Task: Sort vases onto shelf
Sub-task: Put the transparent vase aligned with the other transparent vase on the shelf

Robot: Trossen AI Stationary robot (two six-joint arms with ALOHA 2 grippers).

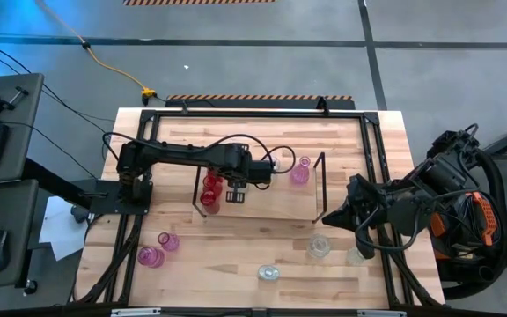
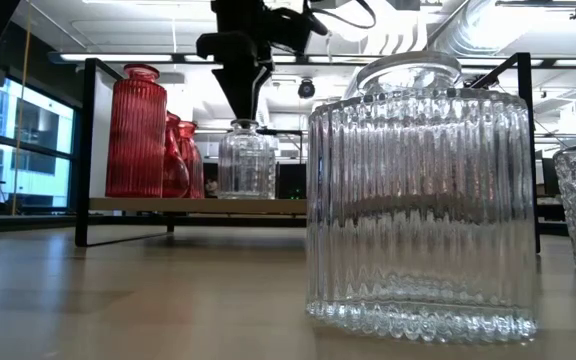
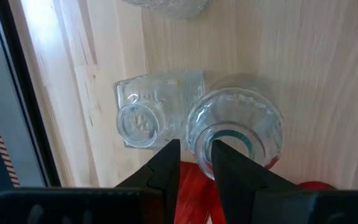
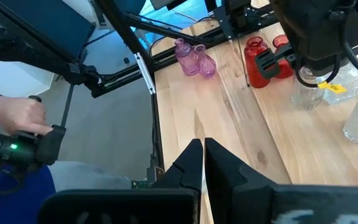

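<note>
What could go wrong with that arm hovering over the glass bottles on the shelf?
1. The left hand straddles the rim of a round clear vase; a shallow pinch on glass might slip.
2. A square clear bottle stands right beside it, and red vases crowd the shelf, so a small sideways nudge could topple a neighbour.

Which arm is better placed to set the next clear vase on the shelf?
Probably the left: its gripper is over the shelf, fingers astride a round clear vase's rim. The right gripper waits beside the shelf's end.
</note>
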